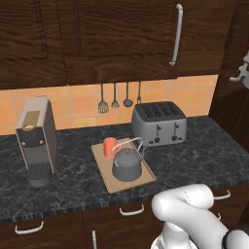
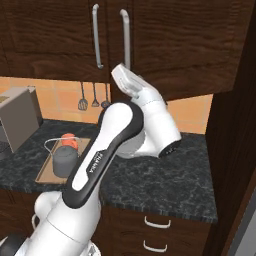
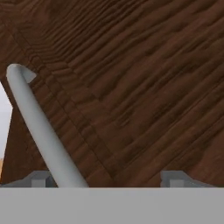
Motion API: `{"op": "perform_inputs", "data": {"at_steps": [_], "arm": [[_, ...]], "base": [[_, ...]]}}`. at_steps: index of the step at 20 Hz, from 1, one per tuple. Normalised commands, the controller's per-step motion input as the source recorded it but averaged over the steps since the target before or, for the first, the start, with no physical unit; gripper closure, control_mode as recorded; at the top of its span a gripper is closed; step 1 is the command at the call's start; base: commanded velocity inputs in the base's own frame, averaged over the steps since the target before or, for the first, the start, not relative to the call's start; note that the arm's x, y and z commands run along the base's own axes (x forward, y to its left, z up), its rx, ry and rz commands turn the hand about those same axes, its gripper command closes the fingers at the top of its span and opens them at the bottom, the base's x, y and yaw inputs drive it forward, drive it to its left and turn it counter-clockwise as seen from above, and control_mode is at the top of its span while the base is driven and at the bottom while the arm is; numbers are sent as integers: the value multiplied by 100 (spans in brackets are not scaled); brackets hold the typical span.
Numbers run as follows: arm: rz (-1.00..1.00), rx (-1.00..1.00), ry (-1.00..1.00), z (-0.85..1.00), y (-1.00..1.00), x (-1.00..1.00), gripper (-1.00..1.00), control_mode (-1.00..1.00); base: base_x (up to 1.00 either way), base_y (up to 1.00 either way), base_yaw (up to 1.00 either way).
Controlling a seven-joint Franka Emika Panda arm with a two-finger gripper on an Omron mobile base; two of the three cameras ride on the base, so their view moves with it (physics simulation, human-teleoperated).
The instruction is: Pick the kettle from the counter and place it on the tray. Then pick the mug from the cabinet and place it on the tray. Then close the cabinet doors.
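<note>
On the tray [image 1: 104, 171], kettle [image 1: 127, 165] beside mug [image 1: 110, 146], pincer [image 3: 109, 177] spread before cabinet door [image 3: 144, 87], handle [image 3: 39, 127] between tips

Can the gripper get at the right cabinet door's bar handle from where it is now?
Probably yes: the gripper faces the door, and the bar handle runs past its left fingertip with nothing between.

Your arm [image 2: 107, 150] rises from the 7 o'clock corner of the right base view, bends at a high elbow and reaches toward 12 o'clock. The gripper [image 3: 109, 177] points away from you, its two grey fingertips [image 3: 175, 178] standing wide apart at 6 o'clock in the hand view, nothing pinched between them.
</note>
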Motion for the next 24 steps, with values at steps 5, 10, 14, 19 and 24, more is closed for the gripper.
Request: {"op": "perform_inputs", "data": {"at_steps": [5,10,14,19,24], "arm": [[0,3,11,14,28,89,-100,-100],[0,4,12,12,17,90,-100,-100],[2,7,10,6,8,94,-100,-100],[6,9,9,10,5,96,-100,-100],[9,9,9,5,0,99,-100,-100]], "base": [[0,0,0],[0,0,0],[0,0,0],[0,0,0],[0,0,0]]}}
